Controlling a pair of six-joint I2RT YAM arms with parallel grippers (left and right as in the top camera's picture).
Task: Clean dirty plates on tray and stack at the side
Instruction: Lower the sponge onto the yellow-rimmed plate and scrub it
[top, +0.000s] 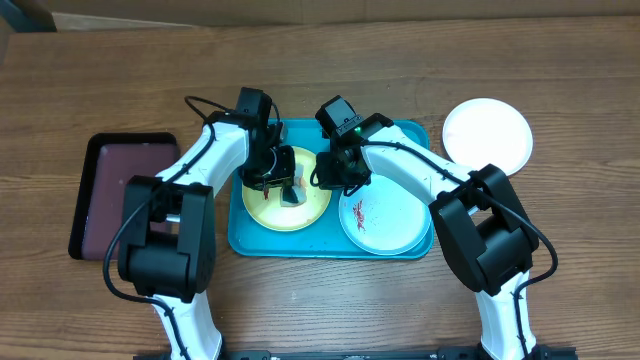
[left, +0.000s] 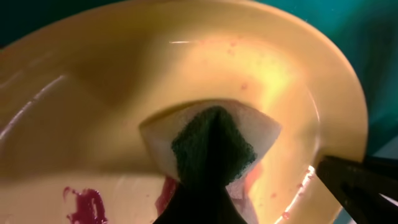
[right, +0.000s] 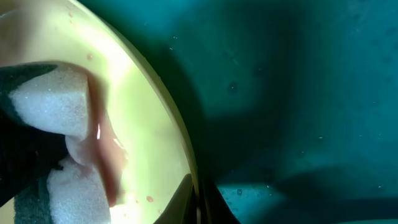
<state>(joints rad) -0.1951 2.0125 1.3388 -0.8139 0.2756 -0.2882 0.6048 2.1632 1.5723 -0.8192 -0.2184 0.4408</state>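
**Wooden table (top: 330, 60): both arms working at one plate**

A dark maroon tray (top: 125, 190) is lying at the far left. Next to it, the left gripper (top: 285, 188) is clamping a sponge (left: 211, 146), white with a green scrub face, and holding it against the yellow plate (top: 262, 208). That plate is sitting in the left half of the turquoise tray (top: 300, 247), and a red smear (left: 84, 204) is showing beside the sponge. The right gripper (top: 328, 180) is pinching the same plate's right rim, fingers together on it. A white plate (top: 395, 220) is sitting in the tray's right half, carrying red marks. Another white plate (top: 488, 135) is resting on the table, just off the tray's upper right corner.
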